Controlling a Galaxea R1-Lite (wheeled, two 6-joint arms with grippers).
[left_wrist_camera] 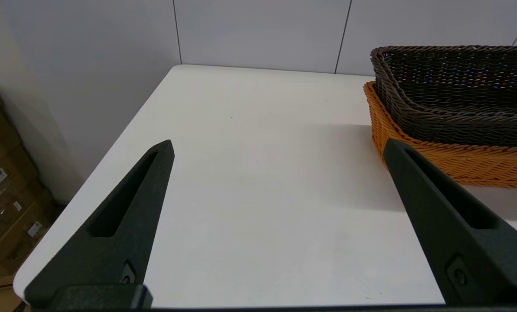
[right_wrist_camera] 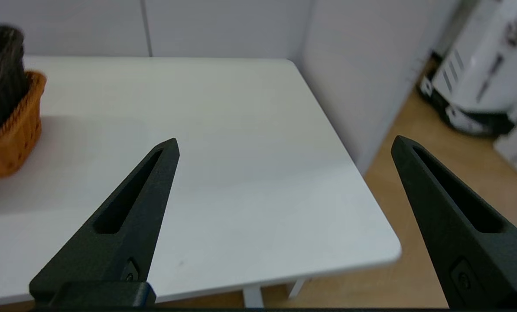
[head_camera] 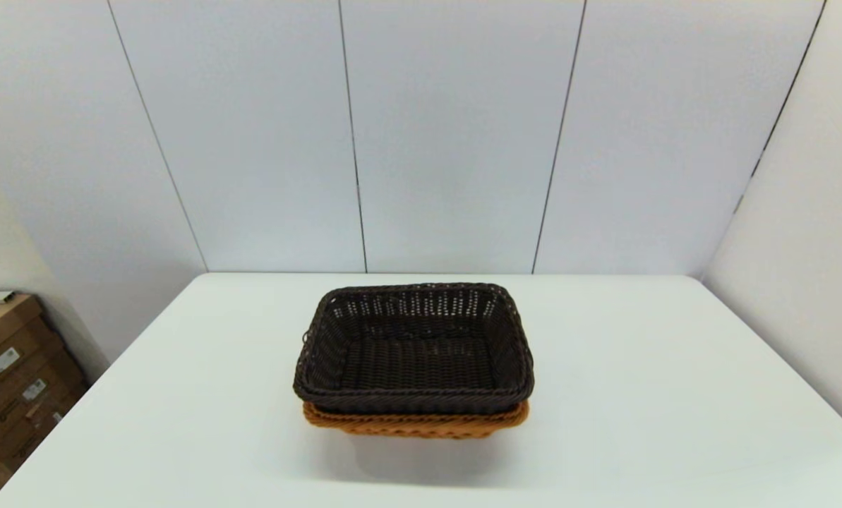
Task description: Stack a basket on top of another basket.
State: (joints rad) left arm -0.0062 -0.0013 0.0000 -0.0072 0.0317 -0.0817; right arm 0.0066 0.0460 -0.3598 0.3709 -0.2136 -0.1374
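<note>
Dark basket [head_camera: 415,349] sits nested in orange basket [head_camera: 416,421], apart from both grippers' released jaws.

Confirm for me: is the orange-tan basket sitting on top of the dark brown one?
No: the dark brown basket sits nested in the orange-tan basket, whose rim shows beneath it on the white table.

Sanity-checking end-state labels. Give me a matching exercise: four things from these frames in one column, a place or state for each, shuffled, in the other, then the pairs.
Things:
1. dark brown basket
2. orange-tan basket
3. left gripper
4. cardboard boxes

Places or states:
A. underneath, standing on the white table
B. on the floor beside the table's left side
C. nested on top
D. open, holding nothing, away from both baskets

Pairs: 1-C, 2-A, 3-D, 4-B

The right gripper is likewise open.
</note>
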